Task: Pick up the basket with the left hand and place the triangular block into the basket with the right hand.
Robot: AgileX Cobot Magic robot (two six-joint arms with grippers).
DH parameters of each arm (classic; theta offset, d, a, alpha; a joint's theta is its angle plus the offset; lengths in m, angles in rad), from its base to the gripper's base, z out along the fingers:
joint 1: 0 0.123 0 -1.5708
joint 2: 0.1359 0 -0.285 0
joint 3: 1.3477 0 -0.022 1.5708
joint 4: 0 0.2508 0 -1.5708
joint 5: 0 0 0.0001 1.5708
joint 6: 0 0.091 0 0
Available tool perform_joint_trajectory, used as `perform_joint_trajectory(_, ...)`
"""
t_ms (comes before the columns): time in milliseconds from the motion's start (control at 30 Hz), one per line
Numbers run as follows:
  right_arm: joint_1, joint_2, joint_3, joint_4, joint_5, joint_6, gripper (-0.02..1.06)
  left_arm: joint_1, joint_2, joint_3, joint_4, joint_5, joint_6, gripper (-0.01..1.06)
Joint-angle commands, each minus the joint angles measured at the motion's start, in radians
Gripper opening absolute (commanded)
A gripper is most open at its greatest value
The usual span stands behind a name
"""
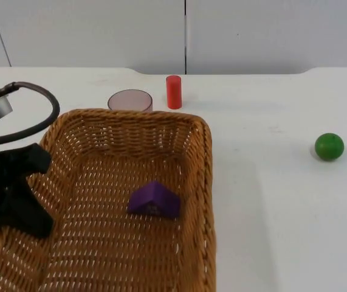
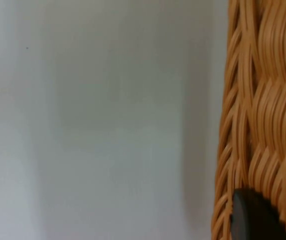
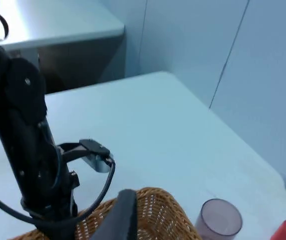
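The brown wicker basket (image 1: 206, 158) takes up the lower left of the top view and looks raised toward the camera. A purple triangular block (image 1: 154, 199) lies on its floor, near the right wall. My left gripper (image 1: 30, 201) is at the basket's left rim and shut on it. In the left wrist view, the woven wall (image 2: 263, 100) runs right beside a black fingertip (image 2: 253, 220). My right gripper (image 3: 120, 220) hangs high above the table and looks across at the basket's far corner (image 3: 158, 215) and the left arm (image 3: 27, 150).
A translucent pinkish cup (image 1: 130, 100) and an upright red cylinder (image 1: 173, 92) stand just behind the basket; both also appear in the right wrist view, cup (image 3: 218, 218) and cylinder (image 3: 284, 231). A green ball (image 1: 329, 146) rests on the white table at the right.
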Motion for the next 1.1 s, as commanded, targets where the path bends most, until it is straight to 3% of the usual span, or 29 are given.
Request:
perform_joint_trajectory(0, 0.003, -0.042, 0.018, -0.004, 0.011, 0.0, 0.92, -0.043, -0.011, -0.001, -0.085, -0.022, 0.006, 0.0)
perform_joint_trajectory(200, 0.003, -0.067, 0.023, -0.004, 0.018, 0.017, 0.92, -0.148, -0.011, -0.001, -0.202, -0.126, 0.006, 0.0)
perform_joint_trajectory(300, 0.003, -0.068, 0.023, -0.029, 0.018, 0.024, 0.92, -0.265, 0.007, -0.001, -0.266, -0.216, 0.006, 0.0)
perform_joint_trajectory(433, 0.003, -0.068, 0.023, -0.031, 0.02, 0.032, 0.92, -0.341, 0.069, -0.003, -0.302, -0.278, 0.006, 0.0)
perform_joint_trajectory(700, 0.003, -0.069, 0.023, -0.031, 0.035, 0.032, 0.92, -0.423, 0.281, -0.091, -0.349, -0.296, 0.051, 0.0)
perform_joint_trajectory(967, 0.003, -0.073, 0.023, -0.091, 0.085, 0.071, 0.92, -0.426, 0.383, -0.161, -0.367, -0.261, 0.065, 0.0)
perform_joint_trajectory(1067, 0.003, -0.073, 0.023, -0.138, 0.1, 0.117, 0.92, -0.426, 0.383, -0.161, -0.378, -0.264, 0.071, 0.08)
